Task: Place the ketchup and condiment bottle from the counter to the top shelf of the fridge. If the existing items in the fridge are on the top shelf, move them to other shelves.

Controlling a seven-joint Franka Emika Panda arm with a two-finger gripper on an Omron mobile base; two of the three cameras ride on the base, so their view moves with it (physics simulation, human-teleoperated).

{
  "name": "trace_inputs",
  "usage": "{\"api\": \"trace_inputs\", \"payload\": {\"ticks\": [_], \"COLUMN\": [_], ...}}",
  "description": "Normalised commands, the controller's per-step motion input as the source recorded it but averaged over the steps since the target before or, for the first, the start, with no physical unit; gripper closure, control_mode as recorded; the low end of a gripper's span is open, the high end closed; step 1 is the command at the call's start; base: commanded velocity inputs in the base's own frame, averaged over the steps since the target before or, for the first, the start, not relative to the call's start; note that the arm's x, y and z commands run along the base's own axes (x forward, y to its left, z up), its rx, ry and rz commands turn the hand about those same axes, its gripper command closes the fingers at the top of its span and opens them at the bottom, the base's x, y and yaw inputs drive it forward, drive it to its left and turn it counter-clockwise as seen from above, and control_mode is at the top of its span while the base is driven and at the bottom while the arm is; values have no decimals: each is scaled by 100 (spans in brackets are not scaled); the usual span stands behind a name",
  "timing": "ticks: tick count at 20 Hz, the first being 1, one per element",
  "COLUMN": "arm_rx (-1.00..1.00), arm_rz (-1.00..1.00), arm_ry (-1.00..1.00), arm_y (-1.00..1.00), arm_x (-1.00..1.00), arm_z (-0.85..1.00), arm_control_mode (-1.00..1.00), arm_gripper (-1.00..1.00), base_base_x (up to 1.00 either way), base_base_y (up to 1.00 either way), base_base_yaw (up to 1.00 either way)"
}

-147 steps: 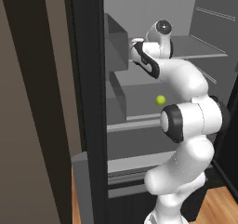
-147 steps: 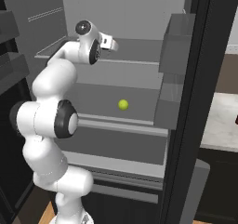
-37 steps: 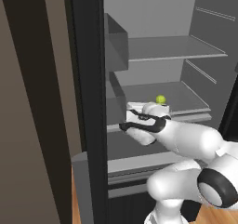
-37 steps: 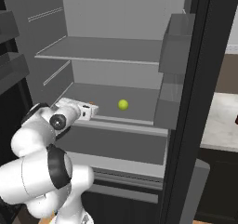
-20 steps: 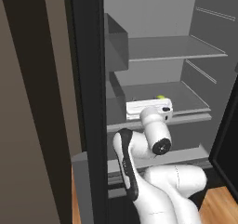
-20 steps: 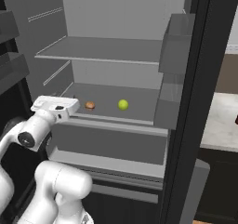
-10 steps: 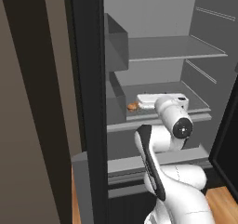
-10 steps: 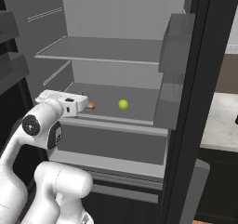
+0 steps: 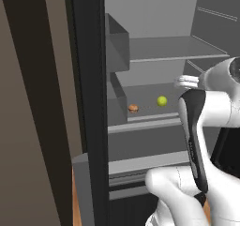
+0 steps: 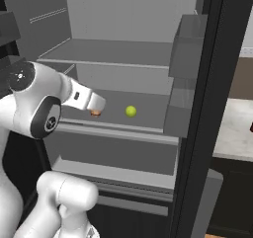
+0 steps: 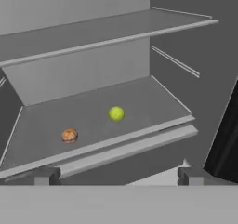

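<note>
Hand view: we see our tool (image 11: 116,174) wide open and empty before the open fridge (image 11: 186,42). On its lower shelf (image 11: 139,95) a lime (image 11: 116,113) sits near a brown item (image 11: 69,135), apart; the top shelf (image 11: 93,32) is above.

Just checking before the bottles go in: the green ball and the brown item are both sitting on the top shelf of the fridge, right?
Not quite. The green ball and the brown item both sit on the lower shelf, not the top shelf, as the hand view shows.
</note>
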Motion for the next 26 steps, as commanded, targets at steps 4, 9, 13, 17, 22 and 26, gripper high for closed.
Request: {"api": "trace_inputs", "payload": {"ticks": [4, 9, 13, 17, 22, 26], "arm_rx": [0, 0, 0, -5, -5, 0], "arm_rz": [-3, 1, 17, 20, 10, 0], "arm_ry": [30, 0, -1, -19, -16, 0], "arm_y": [-10, 2, 37, 38, 18, 0], "arm_x": [-99, -15, -81, -52, -7, -16], "arm_z": [6, 0, -8, 0, 0, 0], "arm_control_mode": [-100, -100, -100, -100, -100, -100], "arm_gripper": [-100, -100, -100, -100, -100, -100], "base_base_x": [0, 0, 0, 0, 0, 0], "base_base_y": [0, 0, 0, 0, 0, 0], "base_base_yaw": [0, 0, 0, 0, 0, 0]}}
